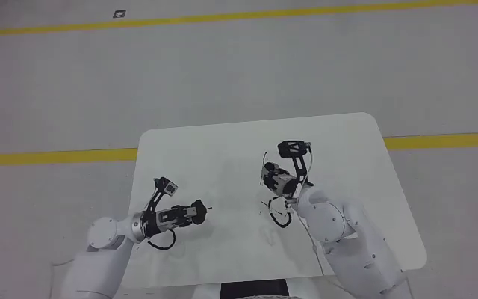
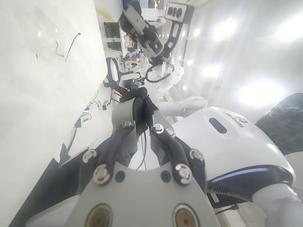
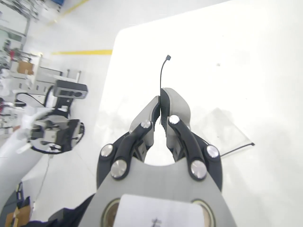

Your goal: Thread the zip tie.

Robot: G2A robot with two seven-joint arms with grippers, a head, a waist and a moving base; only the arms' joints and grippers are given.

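My right gripper (image 3: pixel 161 106) is shut on a black zip tie (image 3: pixel 162 76). The strap rises out of the fingertips and curves to its square head, held above the middle of the white table (image 1: pixel 343 142). In the top view that gripper (image 1: pixel 267 178) is right of centre. My left gripper (image 2: pixel 142 109) is shut, with a thin black strap (image 2: pixel 144 150) running back between its fingers. It hangs over the table's near left part (image 1: pixel 200 211), well apart from the right gripper.
Loose black zip ties (image 2: pixel 72 45) lie on the table beside a clear plastic bag (image 2: pixel 47 29). Another loose tie (image 3: pixel 239 148) lies at a corner of the bag (image 3: pixel 227 124). The table's far half is bare.
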